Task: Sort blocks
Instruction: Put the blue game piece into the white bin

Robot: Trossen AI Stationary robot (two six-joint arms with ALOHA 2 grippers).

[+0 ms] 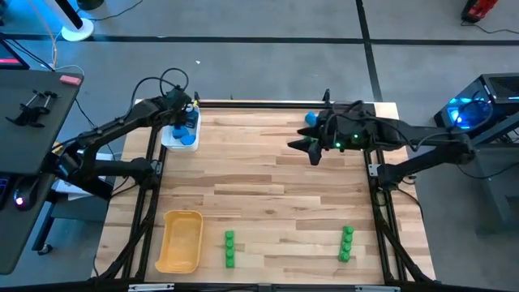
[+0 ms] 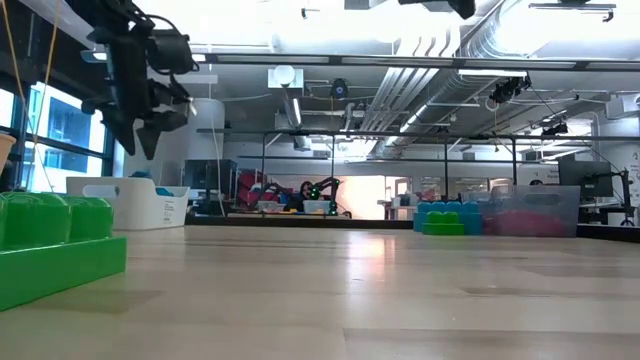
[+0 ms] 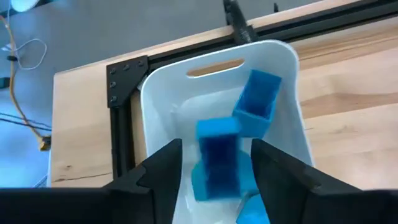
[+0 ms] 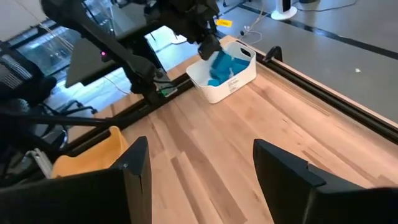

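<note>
My left gripper [image 3: 216, 177] hovers open over the white tray [image 1: 172, 139] at the table's far left corner. Several blue blocks [image 3: 256, 102] lie inside the tray. One blurred blue block [image 3: 217, 155] shows between the fingers with a gap on either side, below them in the tray. My right gripper [image 1: 310, 148] is open in the air over the far right part of the table and holds nothing. A blue block [image 1: 310, 118] lies by the far edge beside it. Green blocks [image 1: 229, 248] and more green blocks [image 1: 346, 243] rest on the near part of the table.
A yellow tray [image 1: 180, 241] sits at the near left. In the low view a greyish bin [image 2: 535, 210] with something red inside stands far right, next to blue and green blocks [image 2: 448, 216]. The table's middle [image 1: 259, 186] is bare wood.
</note>
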